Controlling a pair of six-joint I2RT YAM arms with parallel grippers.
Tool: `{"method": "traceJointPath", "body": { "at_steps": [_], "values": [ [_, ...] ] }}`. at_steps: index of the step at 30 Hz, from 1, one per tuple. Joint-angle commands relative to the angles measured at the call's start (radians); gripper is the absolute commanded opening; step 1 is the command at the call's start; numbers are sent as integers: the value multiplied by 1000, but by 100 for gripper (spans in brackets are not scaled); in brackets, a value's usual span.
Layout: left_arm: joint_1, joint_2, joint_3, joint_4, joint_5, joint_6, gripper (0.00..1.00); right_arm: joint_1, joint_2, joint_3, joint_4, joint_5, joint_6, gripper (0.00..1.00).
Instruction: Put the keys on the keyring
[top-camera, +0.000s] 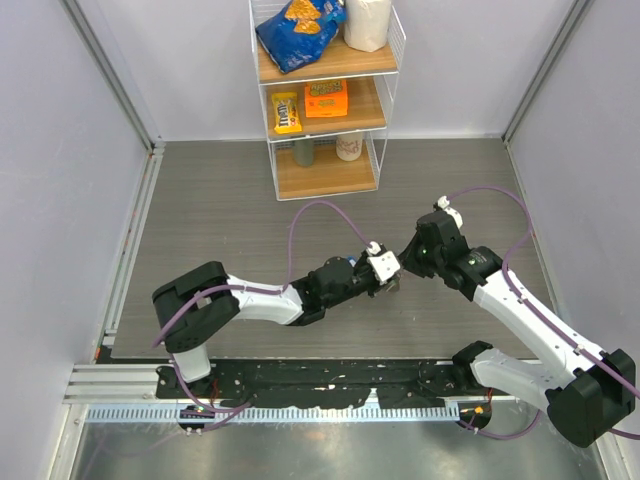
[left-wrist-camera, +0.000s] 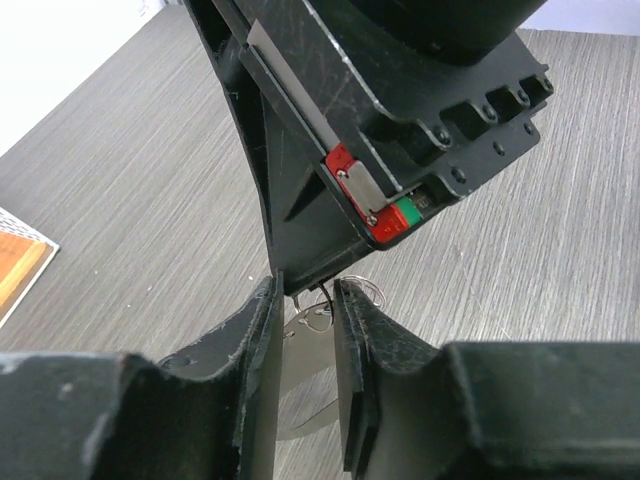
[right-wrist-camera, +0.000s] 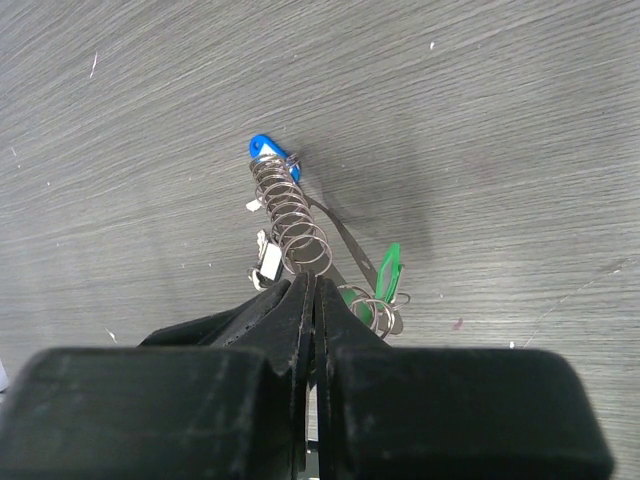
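Observation:
In the right wrist view my right gripper (right-wrist-camera: 312, 282) is shut on the near end of the keyring (right-wrist-camera: 290, 215), a silvery coiled wire held well above the grey table. A blue-headed key (right-wrist-camera: 268, 150) sits at the coil's far end. A whitish tag (right-wrist-camera: 268, 262) lies on its left, and a green-headed key (right-wrist-camera: 388, 272) with small rings is on its right. In the left wrist view my left gripper (left-wrist-camera: 306, 290) has its jaws a narrow gap apart. They flank the right gripper's tip (left-wrist-camera: 310, 262) and thin wire loops (left-wrist-camera: 318, 318). From above, both grippers meet at mid-table (top-camera: 395, 274).
A white wire shelf rack (top-camera: 325, 100) stands at the back centre with snack bags, boxes and cups. Its wooden base edge (left-wrist-camera: 15, 265) shows at the left in the left wrist view. Side walls close in the table on both sides. An aluminium rail (top-camera: 120, 380) runs along the near edge.

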Motion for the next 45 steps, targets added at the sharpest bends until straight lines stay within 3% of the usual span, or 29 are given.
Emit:
{"method": "traceJointPath", "body": {
  "at_steps": [1, 4, 6, 18, 27, 36, 45],
  "values": [
    [-1, 13, 35, 69, -34, 27, 27, -3, -28, 12, 31, -13, 15, 5],
    [-3, 19, 35, 69, -53, 32, 17, -3, -40, 12, 28, -18, 17, 5],
    [-1, 20, 32, 69, -76, 31, 0, -3, -49, 12, 23, -23, 20, 5],
    [0, 16, 21, 57, -117, 15, 0, -3, -77, 5, 36, -78, 45, 5],
    [3, 0, -7, 56, -102, -6, 0, -3, -155, 23, 5, -84, 52, 39],
    [17, -3, -21, 57, -76, -40, 0, -3, -184, 37, -21, -61, 51, 46],
    [25, -23, -39, 45, -66, -42, 0, -3, -221, 24, -39, -20, 18, 47]
  ]
}}
